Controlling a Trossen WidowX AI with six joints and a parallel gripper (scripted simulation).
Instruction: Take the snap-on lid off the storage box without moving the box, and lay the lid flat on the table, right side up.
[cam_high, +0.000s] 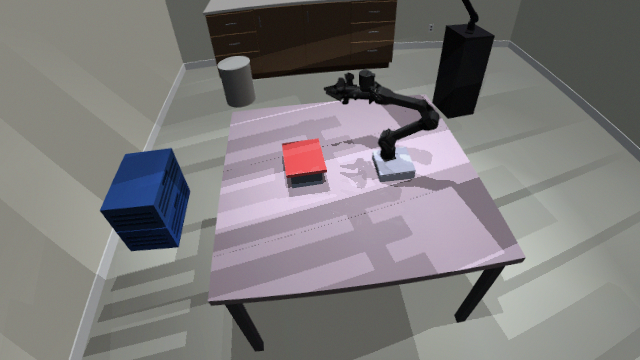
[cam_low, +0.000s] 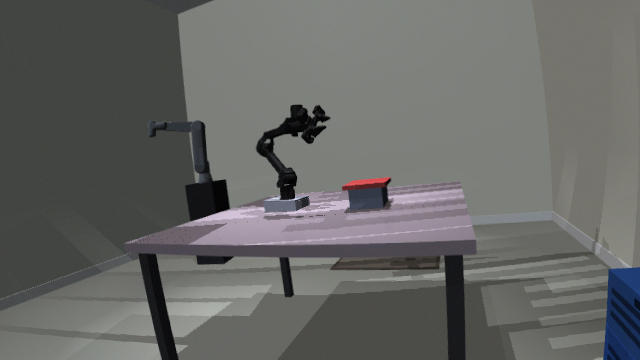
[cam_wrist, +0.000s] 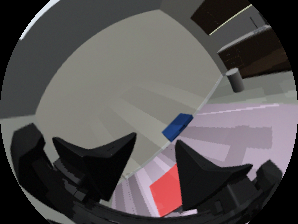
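Observation:
The red lid sits on top of the grey storage box, its edges reaching past the box walls. The box stands on the pinkish table, left of the arm's base in the top view. My gripper is partly open with nothing between its fingers. It is high above the table, well away from the lid. In the wrist view the right finger hides part of the lid, and the box is hardly visible.
The arm's pale base block stands on the table, right of the box in the top view. A blue crate and a grey bin are beyond the table. A second arm stands on a black pedestal.

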